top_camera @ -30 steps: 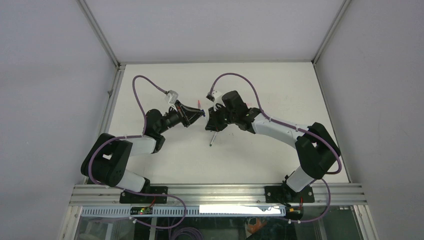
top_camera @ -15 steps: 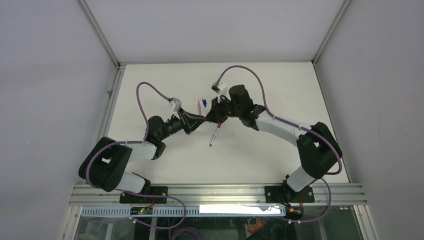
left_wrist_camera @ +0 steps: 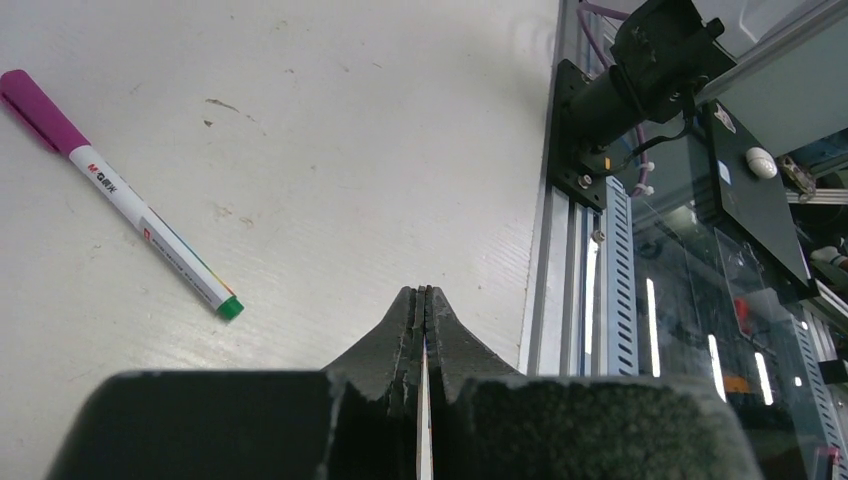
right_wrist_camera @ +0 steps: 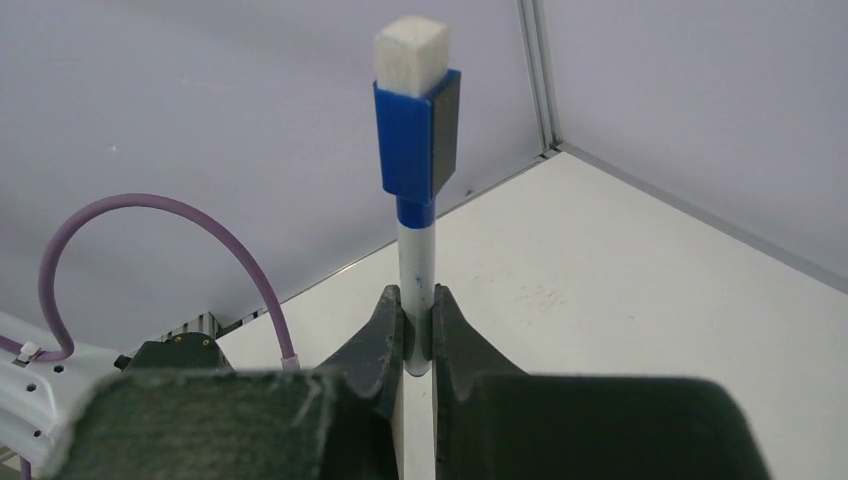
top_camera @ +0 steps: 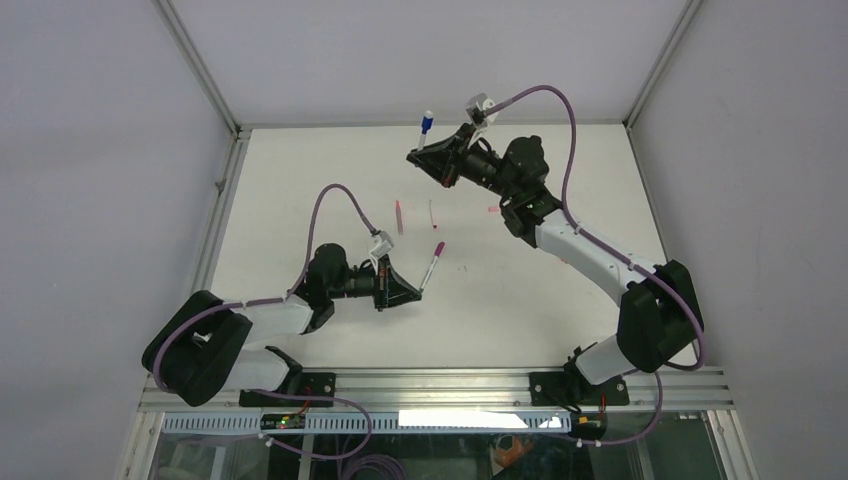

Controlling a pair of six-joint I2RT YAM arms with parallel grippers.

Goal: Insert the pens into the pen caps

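pen point(right_wrist_camera: 413, 250) upright in right hand point(right_wrist_camera: 418, 305) (blue cap point(right_wrist_camera: 417, 135) up)

The right gripper point(top_camera: 416, 156) lifted the thin white pen with the blue plastic cap point(top_camera: 424, 132) far back. The left gripper point(top_camera: 417, 296) pulled near and squeezed shut.

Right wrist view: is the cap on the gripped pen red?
No, the cap on the pen between the fingers is blue.

Three pens: a blue-capped pen point(right_wrist_camera: 416, 255), a magenta-capped pen point(left_wrist_camera: 130, 200), a pinkish pen point(top_camera: 398, 215); two tiny reddish bits point(top_camera: 432, 213) point(top_camera: 492, 210)
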